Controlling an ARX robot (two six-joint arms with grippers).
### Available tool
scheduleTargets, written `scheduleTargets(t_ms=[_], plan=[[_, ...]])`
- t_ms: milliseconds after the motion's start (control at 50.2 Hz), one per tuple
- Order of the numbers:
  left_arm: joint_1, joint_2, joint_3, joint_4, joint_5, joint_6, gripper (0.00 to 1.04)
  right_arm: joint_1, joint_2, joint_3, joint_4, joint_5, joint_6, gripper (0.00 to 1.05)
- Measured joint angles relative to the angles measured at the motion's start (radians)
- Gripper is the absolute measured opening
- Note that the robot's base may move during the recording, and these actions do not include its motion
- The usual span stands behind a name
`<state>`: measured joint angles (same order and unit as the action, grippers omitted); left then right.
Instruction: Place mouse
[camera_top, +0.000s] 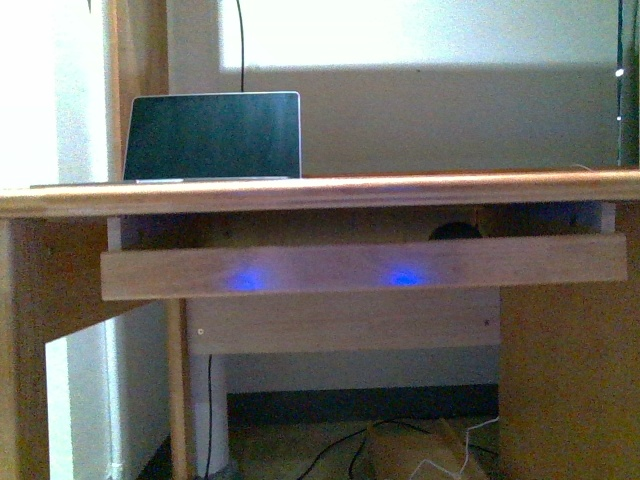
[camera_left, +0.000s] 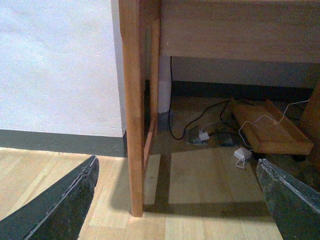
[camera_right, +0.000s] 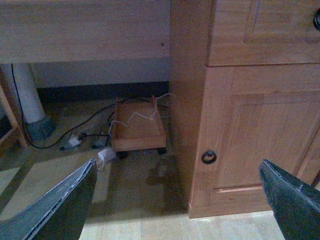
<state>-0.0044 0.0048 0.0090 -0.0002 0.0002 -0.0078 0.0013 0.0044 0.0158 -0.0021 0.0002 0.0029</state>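
Item 1. Pull-out tray (camera_top: 330, 272), under the desk top (camera_top: 400, 188), front view. Contents: the mouse (camera_top: 455, 231), toward the tray's 3 o'clock end. Only its dark domed back shows above the front rail. Two blue glow spots (camera_top: 245, 278) lie on that rail.

Item 2. Laptop (camera_top: 213, 135), lid raised and screen dark, on the desk top at 10 o'clock from the mouse and well apart from it.

Item 3. Low wooden trolley (camera_right: 137, 135) on dark castors, on the floor under the desk. Contents: a thin white cable (camera_right: 135, 117) draped across it.

Item 4. Left gripper (camera_left: 176, 162), jaws spread wide, nothing between them, low over the floorboards near the desk leg (camera_left: 131, 110).

Item 5. Right gripper (camera_right: 177, 162), jaws likewise spread wide and empty, facing the cabinet door (camera_right: 250, 145).

View notes. Only the front view shows the mouse, tray and laptop; neither arm appears there. Both wrist views show the white plug adapter (camera_left: 242, 153) beside the trolley and the black cable (camera_left: 172, 125) running down to the floor. Only the right wrist view shows the door's ring pull (camera_right: 209, 157); both wrist views show the white pipe (camera_right: 30, 100) (its foot set in a grey base).
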Motion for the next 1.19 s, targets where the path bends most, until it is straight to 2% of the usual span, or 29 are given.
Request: scheduleTargets(t_ms=[776, 796, 876, 916, 1015, 1155, 1194], plan=[[0.0, 0.0, 0.0, 0.0, 0.0, 0.0, 0.97, 0.0, -0.001, 0.0, 0.0, 0.0, 0.0, 0.97], [0.001, 0.0, 0.0, -0.001, 0.003, -0.002, 0.97, 0.0, -0.001, 0.0, 0.0, 0.0, 0.0, 0.97], [0.013, 0.071, 0.051, -0.134, 0.119, -0.062, 0.97, 0.0, -0.001, 0.0, 0.0, 0.0, 0.0, 0.97], [0.012, 0.109, 0.055, -0.142, 0.137, -0.066, 0.97, 0.0, -0.001, 0.0, 0.0, -0.002, 0.0, 0.97], [0.046, 0.259, 0.055, -0.029, 0.166, -0.032, 0.97, 0.0, -0.001, 0.0, 0.0, 0.0, 0.0, 0.97], [0.138, 0.617, 0.063, 0.323, 0.178, 0.149, 0.97, 0.0, -0.001, 0.0, 0.0, 0.0, 0.0, 0.97], [0.163, 0.772, 0.082, 0.467, 0.187, 0.254, 0.97, 0.0, -0.001, 0.0, 0.0, 0.0, 0.0, 0.97]])
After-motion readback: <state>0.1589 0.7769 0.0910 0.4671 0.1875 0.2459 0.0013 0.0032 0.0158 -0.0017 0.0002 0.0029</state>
